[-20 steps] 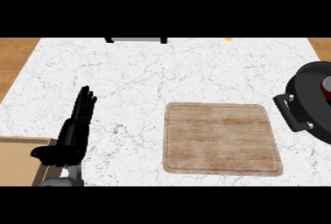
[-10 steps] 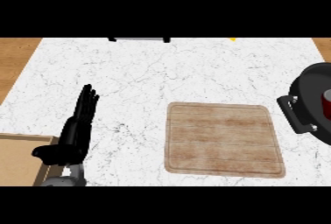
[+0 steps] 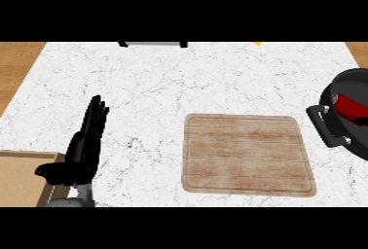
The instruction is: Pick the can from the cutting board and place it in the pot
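Red can (image 3: 353, 108) is seen lying inside the black pot (image 3: 343, 92), far right of the left hand (image 3: 84, 146), which rests straight-fingered; cutting board (image 3: 247, 153) bare, placement judged done.

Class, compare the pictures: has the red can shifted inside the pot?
Yes. The red can has dropped lower and tilted inside the pot, judged against its rim.

White marble counter (image 3: 187, 82): wooden cutting board (image 3: 247, 153) at centre-right, black pot (image 3: 345, 121) at the right edge
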### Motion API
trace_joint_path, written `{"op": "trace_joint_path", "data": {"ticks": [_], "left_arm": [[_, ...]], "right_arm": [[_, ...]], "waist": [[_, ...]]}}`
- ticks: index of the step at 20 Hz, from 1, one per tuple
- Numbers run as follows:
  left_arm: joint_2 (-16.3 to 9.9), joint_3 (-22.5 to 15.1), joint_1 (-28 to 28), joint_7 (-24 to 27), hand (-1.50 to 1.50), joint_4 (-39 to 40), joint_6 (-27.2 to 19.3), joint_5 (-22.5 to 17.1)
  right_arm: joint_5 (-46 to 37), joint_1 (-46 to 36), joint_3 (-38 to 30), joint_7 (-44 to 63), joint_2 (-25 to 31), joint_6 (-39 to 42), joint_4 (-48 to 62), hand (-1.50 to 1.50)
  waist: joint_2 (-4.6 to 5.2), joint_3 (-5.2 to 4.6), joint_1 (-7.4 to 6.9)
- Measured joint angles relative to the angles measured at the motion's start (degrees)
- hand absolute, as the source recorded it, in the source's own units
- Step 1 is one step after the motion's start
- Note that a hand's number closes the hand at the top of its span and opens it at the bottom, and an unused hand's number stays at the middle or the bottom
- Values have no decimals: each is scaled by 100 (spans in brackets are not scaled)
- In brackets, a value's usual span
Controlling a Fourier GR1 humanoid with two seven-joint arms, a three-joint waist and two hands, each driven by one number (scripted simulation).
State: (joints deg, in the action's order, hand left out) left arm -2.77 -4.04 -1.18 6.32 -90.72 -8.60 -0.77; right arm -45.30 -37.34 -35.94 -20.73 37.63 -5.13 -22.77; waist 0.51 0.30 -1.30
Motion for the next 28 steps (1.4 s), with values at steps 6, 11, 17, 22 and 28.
{"op": "trace_joint_path", "data": {"ticks": [6,11,17,22,28], "left_arm": [[-2,30,81,152,0,69,-20,39],[-5,-1,152,192,0,55,54,22],[52,-6,-4,72,0,49,-13,49],[75,-71,142,178,0,18,25,66],[97,-53,34,184,0,105,14,45]], "right_arm": [[1213,-85,-1070,-671,182,438,207,-150],[1746,59,-1563,-950,578,704,619,-150],[2144,341,-1915,-1373,1057,1043,897,-150],[2363,636,-2094,-1685,1374,1363,1047,-150],[2481,856,-2183,-1853,1643,1564,1155,-150]], "waist": [[-4,-4,45],[17,-4,-10],[35,5,-36],[41,11,-54],[57,21,-64]]}}
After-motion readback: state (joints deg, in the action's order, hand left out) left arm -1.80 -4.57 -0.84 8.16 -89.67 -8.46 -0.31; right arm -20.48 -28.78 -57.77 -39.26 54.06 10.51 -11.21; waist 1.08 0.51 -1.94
